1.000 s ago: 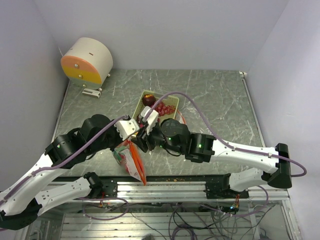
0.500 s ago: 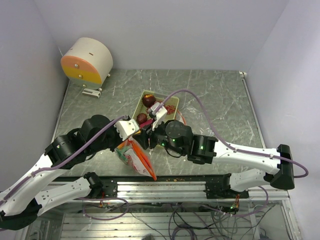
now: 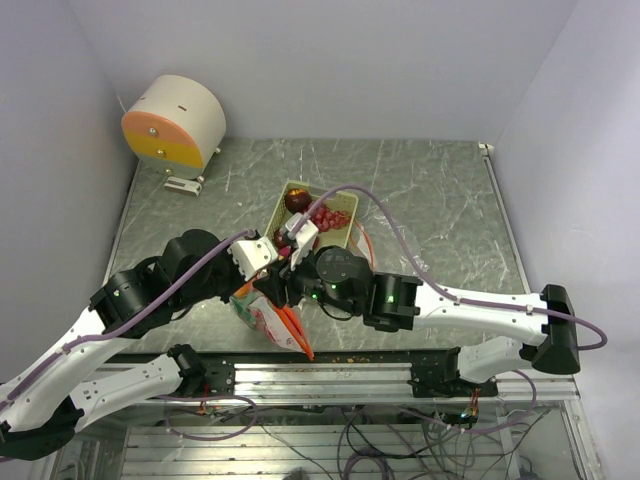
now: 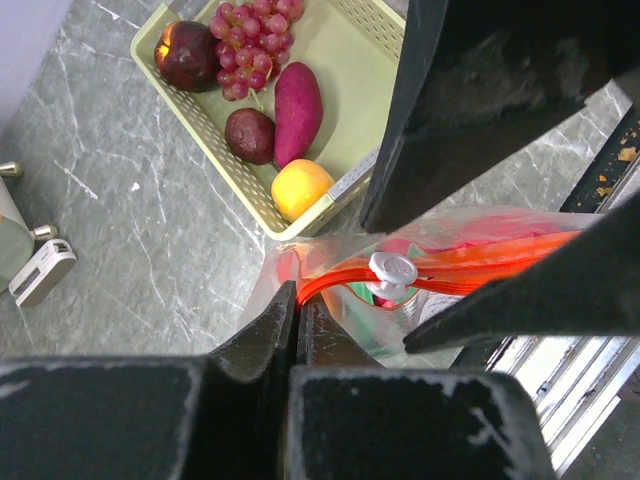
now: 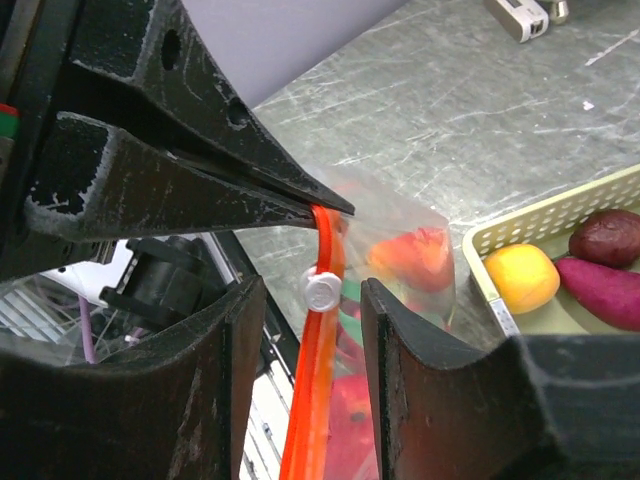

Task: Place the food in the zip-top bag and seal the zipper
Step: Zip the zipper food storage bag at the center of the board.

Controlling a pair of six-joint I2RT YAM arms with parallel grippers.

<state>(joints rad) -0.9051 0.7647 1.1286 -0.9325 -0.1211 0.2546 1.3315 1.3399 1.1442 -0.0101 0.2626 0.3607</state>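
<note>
The clear zip-top bag (image 3: 266, 318) with its orange zipper (image 5: 315, 400) hangs in the air above the table's near edge. My left gripper (image 4: 298, 295) is shut on the zipper's end. My right gripper (image 5: 312, 292) is open and straddles the zipper, with the white slider (image 5: 321, 291) between its fingers and a gap on each side. Pink-red food (image 5: 415, 255) shows inside the bag. In the pale green tray (image 4: 215, 130) lie a dark red apple (image 4: 187, 55), purple grapes (image 4: 250, 45), a purple sweet potato (image 4: 298, 112), a dark round fruit (image 4: 250, 135) and an orange (image 4: 302, 188).
A round white and orange device (image 3: 175, 122) stands at the back left of the marbled table (image 3: 430, 200). The metal frame rail (image 3: 330, 370) runs along the near edge, under the bag. Both arms crowd together above the bag.
My right gripper has shifted slightly at the bag's zipper, and its fingers have narrowed a little. The bag's zipper line has swung rightward. The left gripper has held still.
</note>
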